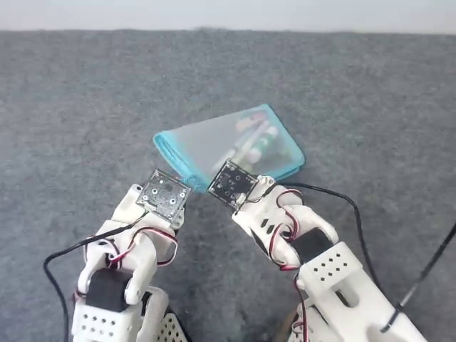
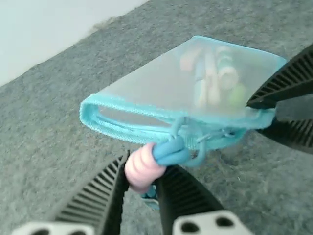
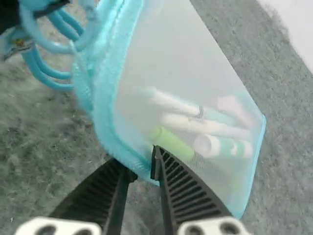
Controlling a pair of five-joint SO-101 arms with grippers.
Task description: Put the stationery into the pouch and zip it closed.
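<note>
A translucent teal pouch [image 1: 228, 144] lies on the grey carpet with its zipper edge toward both arms. Pens and other stationery [image 3: 195, 125] show through its mesh, and the stationery [image 1: 255, 139] sits at the closed far end. My left gripper [image 2: 144, 171] is shut on the zipper pull, a pink bead [image 2: 141, 168] on a blue cord [image 2: 171, 152] tied to the slider [image 2: 180, 128]. My right gripper [image 3: 141, 164] is shut on the pouch's zipper edge [image 3: 128, 159]. Its dark fingers [image 2: 283, 83] clamp the pouch [image 2: 171, 83] just past the slider.
Grey carpet [image 1: 85, 107] covers the table, with a pale wall strip [image 1: 228, 14] along the far edge. The left arm [image 1: 125, 260] and right arm [image 1: 313, 249] stand close together at the near side. Black cables [image 1: 356, 214] trail beside the right arm.
</note>
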